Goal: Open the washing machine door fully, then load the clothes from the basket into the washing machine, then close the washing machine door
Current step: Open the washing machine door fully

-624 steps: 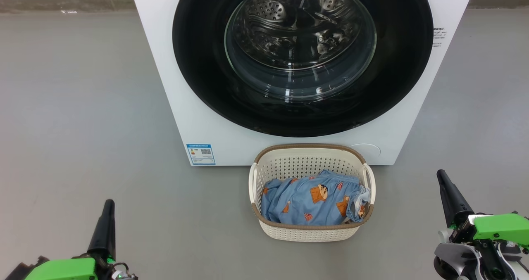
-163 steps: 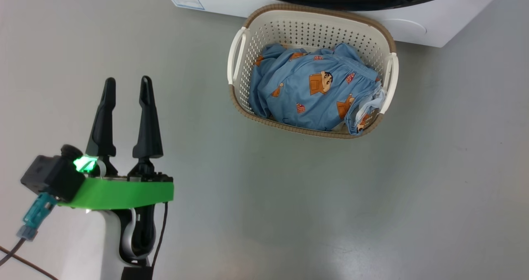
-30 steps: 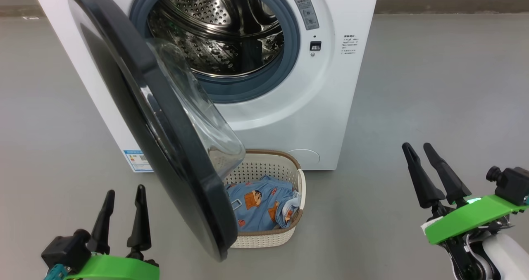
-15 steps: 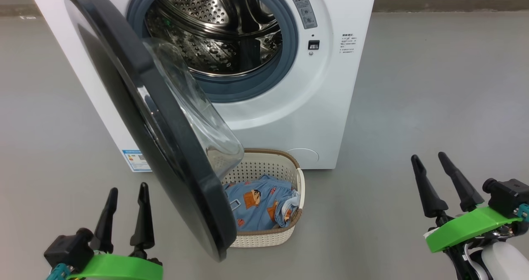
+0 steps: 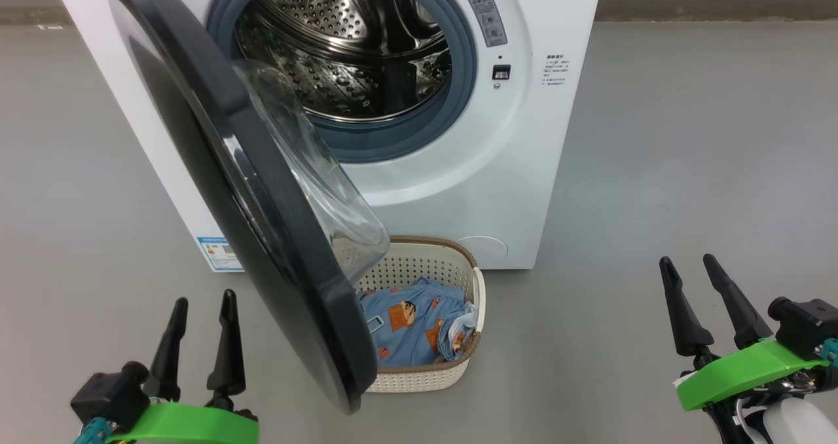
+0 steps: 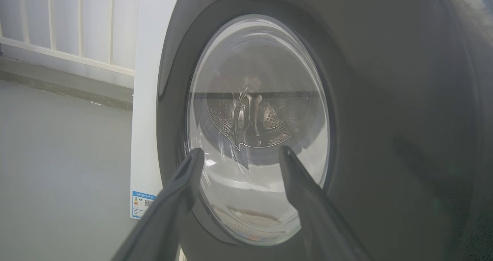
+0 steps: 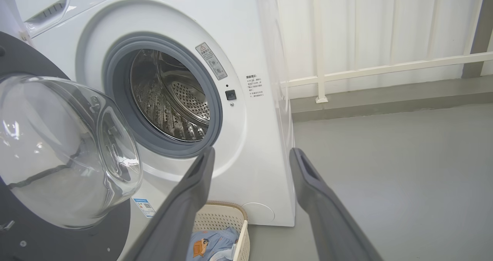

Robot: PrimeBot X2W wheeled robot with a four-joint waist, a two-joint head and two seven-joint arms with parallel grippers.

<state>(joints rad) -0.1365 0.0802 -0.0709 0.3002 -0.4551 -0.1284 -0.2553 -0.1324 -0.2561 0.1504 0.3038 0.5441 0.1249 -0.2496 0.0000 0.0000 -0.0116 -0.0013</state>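
The white washing machine [image 5: 524, 169] stands ahead with its steel drum [image 5: 340, 51] exposed. Its black-rimmed door [image 5: 249, 195] hangs partly open, swung out toward me over the left part of the cream basket [image 5: 452, 372]. The light blue printed clothes [image 5: 412, 326] lie in the basket. My left gripper [image 5: 201, 300] is open at the lower left, just left of the door's outer face [image 6: 385, 99]. My right gripper [image 5: 687, 262] is open at the lower right, well clear of the basket [image 7: 231, 218] and empty.
Grey floor [image 5: 687, 136] spreads wide to the right of the machine and to its left. A white railing [image 7: 385, 66] runs behind the machine. A blue label [image 5: 219, 254] sits low on the machine's front.
My right gripper has drawn back toward the lower right over the last second. The head view has shifted slightly. The door and basket stand as before.
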